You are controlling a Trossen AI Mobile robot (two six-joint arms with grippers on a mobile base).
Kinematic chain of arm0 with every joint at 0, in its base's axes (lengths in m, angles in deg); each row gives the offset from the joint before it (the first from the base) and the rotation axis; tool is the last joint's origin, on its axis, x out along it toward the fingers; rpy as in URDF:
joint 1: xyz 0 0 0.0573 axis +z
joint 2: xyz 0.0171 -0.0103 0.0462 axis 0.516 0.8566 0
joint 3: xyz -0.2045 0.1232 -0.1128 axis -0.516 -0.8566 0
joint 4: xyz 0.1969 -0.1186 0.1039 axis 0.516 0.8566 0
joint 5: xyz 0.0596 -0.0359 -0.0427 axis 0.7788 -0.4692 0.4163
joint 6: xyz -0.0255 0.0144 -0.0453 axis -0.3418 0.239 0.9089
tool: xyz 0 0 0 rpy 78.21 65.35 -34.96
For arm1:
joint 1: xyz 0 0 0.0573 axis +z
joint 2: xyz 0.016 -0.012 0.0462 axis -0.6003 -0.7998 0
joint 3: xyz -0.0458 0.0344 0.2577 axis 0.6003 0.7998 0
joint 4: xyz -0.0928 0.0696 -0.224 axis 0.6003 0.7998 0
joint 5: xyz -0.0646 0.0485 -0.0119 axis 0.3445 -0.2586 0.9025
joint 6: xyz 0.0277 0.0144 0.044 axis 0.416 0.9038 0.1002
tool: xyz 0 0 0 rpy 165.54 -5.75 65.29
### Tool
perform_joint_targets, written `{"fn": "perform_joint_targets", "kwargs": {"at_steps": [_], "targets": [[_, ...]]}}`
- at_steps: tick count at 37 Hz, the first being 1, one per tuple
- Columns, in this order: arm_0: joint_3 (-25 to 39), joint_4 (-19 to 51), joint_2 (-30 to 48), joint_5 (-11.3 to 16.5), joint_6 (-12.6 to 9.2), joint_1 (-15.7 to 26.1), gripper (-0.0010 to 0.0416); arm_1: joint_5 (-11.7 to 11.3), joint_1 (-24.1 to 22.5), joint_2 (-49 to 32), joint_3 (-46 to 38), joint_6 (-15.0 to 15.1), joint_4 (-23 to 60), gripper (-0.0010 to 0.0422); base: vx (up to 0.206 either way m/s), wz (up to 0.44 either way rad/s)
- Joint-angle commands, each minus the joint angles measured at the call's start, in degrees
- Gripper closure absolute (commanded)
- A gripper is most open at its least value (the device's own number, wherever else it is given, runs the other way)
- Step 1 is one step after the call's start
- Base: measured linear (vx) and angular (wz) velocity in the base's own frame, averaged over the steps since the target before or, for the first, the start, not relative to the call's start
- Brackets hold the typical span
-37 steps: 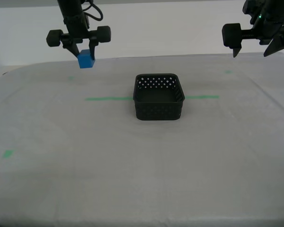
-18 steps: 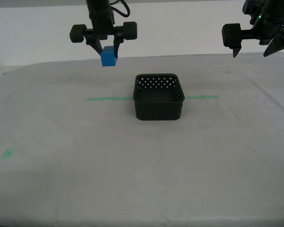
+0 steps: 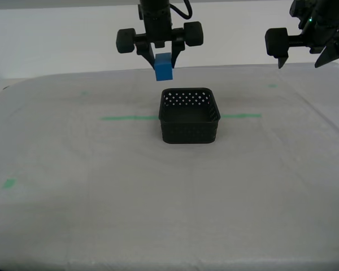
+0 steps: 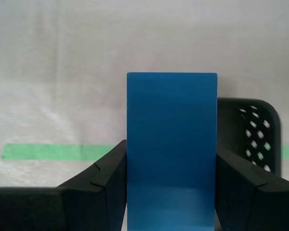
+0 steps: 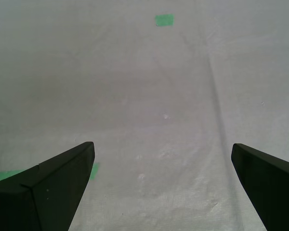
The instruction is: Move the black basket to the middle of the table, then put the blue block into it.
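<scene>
second tool (image 3: 163,58) grips blue block (image 3: 164,68) above black basket (image 3: 189,114).

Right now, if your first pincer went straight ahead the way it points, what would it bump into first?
Just the table. My first pincer is open and empty, and the first wrist view shows only bare cloth with a bit of green tape beyond. Nothing stands in the way, though I can't tell how far off the cloth is.

basket (image 3: 189,116) mid-table (image 3: 101,214), across the tape line (image 3: 129,118); block (image 3: 164,67) above and behind its rear rim
</scene>
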State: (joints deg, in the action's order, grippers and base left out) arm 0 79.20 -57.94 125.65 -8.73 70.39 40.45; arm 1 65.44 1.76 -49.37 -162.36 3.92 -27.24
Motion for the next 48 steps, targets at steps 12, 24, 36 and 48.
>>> {"fn": "perform_joint_targets", "kwargs": {"at_steps": [12, 24, 36, 48], "targets": [[0.0, -0.02, -0.04, -0.11, -0.02, -0.02, 0.0007, -0.37, -3.54, -0.39, 0.11, -0.87, -0.5, 0.0412, 0.0, 0.0], [0.0, 0.04, -0.04, -0.11, -0.04, -0.02, 0.0007, 1.11, -5.51, -1.36, 3.89, -2.51, -4.17, 0.0412, 0.0, 0.0], [0.0, 0.0, -0.04, -0.11, -0.04, -0.02, 0.0007, 1.07, -6.12, -2.27, 4.87, -2.27, -5.27, 0.0412, 0.0, 0.0], [0.0, -0.02, -0.04, -0.11, -0.02, -0.02, 0.0007, 2.58, -6.16, -2.27, 10.43, -2.51, -9.66, 0.0412, 0.0, 0.0]]}}
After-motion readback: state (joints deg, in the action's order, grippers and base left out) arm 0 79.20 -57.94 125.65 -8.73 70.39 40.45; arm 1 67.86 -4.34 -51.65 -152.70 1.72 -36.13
